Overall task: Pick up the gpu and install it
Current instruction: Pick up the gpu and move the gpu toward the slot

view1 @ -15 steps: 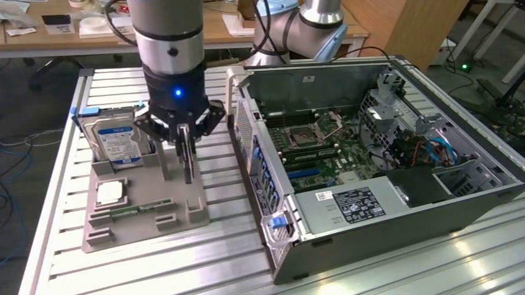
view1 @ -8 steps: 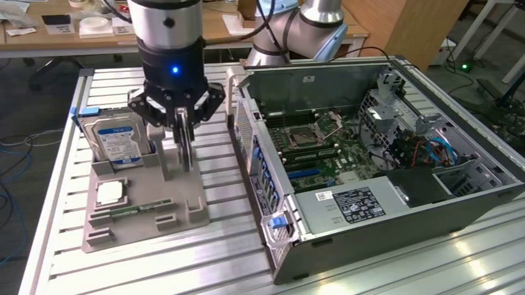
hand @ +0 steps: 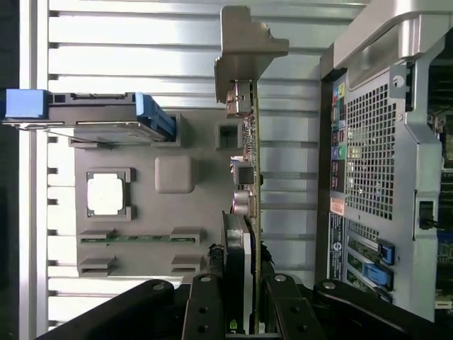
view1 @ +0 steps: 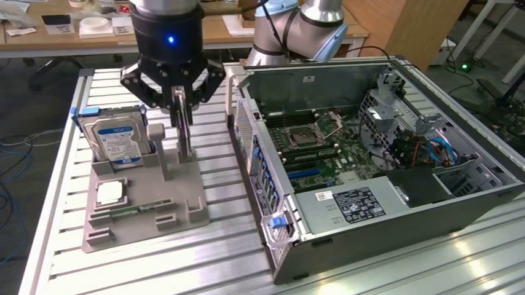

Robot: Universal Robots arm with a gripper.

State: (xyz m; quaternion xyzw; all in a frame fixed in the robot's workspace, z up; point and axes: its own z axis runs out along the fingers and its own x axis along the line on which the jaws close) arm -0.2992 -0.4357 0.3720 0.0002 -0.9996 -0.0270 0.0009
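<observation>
Item: gpu [view1: 185,140], a thin card standing upright and edge-on, its upper edge clamped in the closed claw [view1: 179,103]; the silver bracket [hand: 249,42] is at the far end in the wrist view. Position: at the grey holder tray [view1: 144,230] on the slatted bench [view1: 221,264]; contact with the tray cannot be told. Adjacent in the tray: hard drive [view1: 117,138], square chip [view1: 110,192], memory stick [view1: 138,209]. To the exterior view's right, just beside the tray: open computer case [view1: 369,203], its rear wall nearest the card.
</observation>
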